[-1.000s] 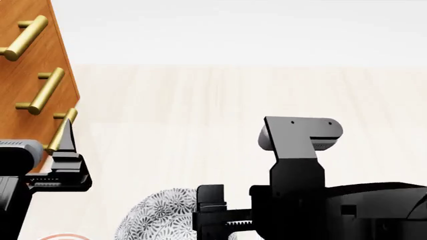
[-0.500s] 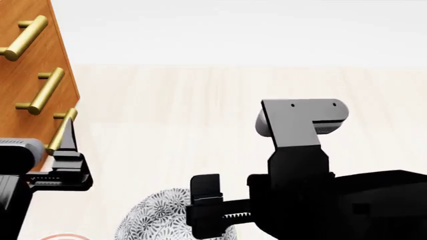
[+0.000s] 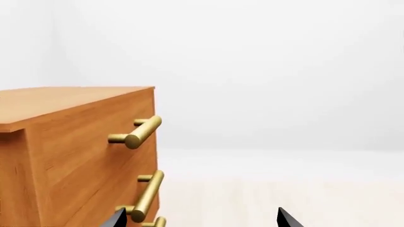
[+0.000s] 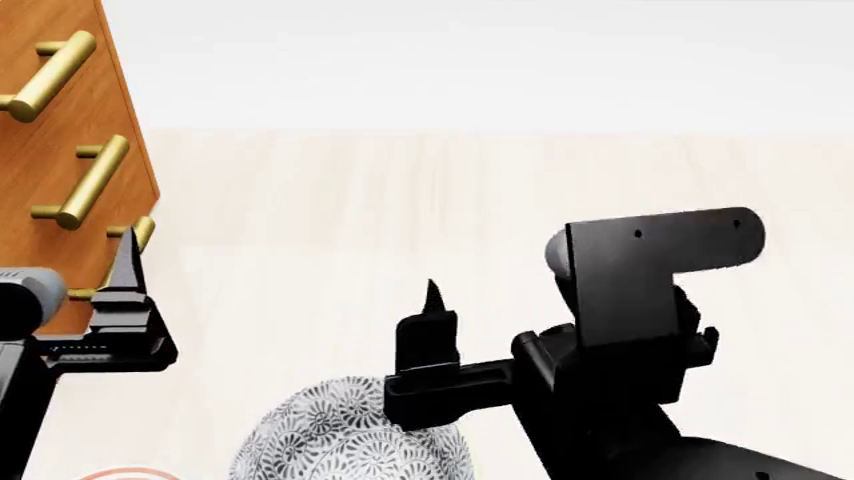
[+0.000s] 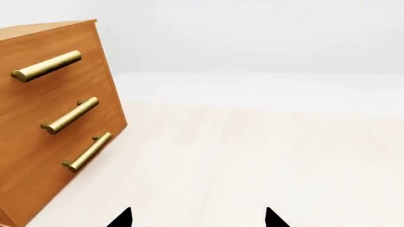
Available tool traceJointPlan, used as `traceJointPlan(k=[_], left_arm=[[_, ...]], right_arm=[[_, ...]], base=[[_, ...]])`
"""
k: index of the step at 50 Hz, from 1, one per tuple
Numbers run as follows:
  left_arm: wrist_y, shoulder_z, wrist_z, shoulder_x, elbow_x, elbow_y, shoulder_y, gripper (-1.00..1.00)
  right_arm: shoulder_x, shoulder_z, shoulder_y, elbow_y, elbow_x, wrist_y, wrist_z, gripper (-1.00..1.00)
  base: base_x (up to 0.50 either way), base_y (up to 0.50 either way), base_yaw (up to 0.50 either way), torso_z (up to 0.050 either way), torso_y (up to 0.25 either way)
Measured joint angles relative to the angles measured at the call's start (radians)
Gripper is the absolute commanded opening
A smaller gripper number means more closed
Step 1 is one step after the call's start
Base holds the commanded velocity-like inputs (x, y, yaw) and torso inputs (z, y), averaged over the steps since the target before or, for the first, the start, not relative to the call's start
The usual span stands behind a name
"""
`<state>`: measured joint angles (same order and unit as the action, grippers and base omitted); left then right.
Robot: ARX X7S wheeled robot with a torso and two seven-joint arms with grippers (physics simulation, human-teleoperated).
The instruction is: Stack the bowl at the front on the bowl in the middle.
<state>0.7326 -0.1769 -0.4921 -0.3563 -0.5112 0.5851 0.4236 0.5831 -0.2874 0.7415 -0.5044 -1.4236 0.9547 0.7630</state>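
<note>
A grey-and-white patterned bowl [image 4: 334, 445] lies at the near edge of the head view, partly cut off and partly behind my right arm. I cannot tell whether it is the front bowl or the middle one. A sliver of an orange rim [image 4: 127, 471] shows at the near left corner. My right gripper [image 5: 197, 220] is open and empty, raised above the patterned bowl with one finger [image 4: 430, 325] pointing up. My left gripper [image 3: 202, 221] is open and empty, with its finger [image 4: 127, 270] just in front of the cabinet's lowest handle.
A wooden drawer cabinet [image 4: 54, 150] with three brass bar handles [image 4: 91, 180] stands at the left, close to my left gripper. The pale wooden tabletop [image 4: 441, 200] stretches ahead to a white wall.
My right arm has lifted and tipped back, so its finger now points upward over the patterned bowl. The left gripper has risen slightly. The bowl has not moved.
</note>
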Motion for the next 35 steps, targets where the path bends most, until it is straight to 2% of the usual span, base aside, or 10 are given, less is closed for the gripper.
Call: traceJointPlan(k=[7, 14, 23, 35], left_arm=[[-0.013, 0.016, 0.000, 0.002, -0.015, 0.016, -0.012, 1.00], [-0.024, 0.024, -0.002, 0.002, -0.022, 0.027, -0.021, 1.00], [-0.043, 0.036, -0.004, 0.002, -0.028, 0.040, -0.032, 1.00], [-0.083, 0.044, 0.001, -0.001, -0.024, 0.050, -0.051, 1.00]], right_arm=[[0.005, -0.021, -0.144, -0.090, 0.363, -0.180, -0.138, 1.00], [0.010, -0.044, -0.231, -0.149, 0.592, -0.297, -0.200, 1.00], [0.018, -0.063, -0.293, -0.200, 0.774, -0.393, -0.221, 1.00], [0.032, -0.127, -0.324, -0.246, 0.980, -0.440, -0.191, 1.00]], base=[[0.00, 0.00, 0.00, 0.000, 0.000], [0.00, 0.00, 0.00, 0.000, 0.000], [0.00, 0.00, 0.00, 0.000, 0.000], [0.00, 0.00, 0.00, 0.000, 0.000]])
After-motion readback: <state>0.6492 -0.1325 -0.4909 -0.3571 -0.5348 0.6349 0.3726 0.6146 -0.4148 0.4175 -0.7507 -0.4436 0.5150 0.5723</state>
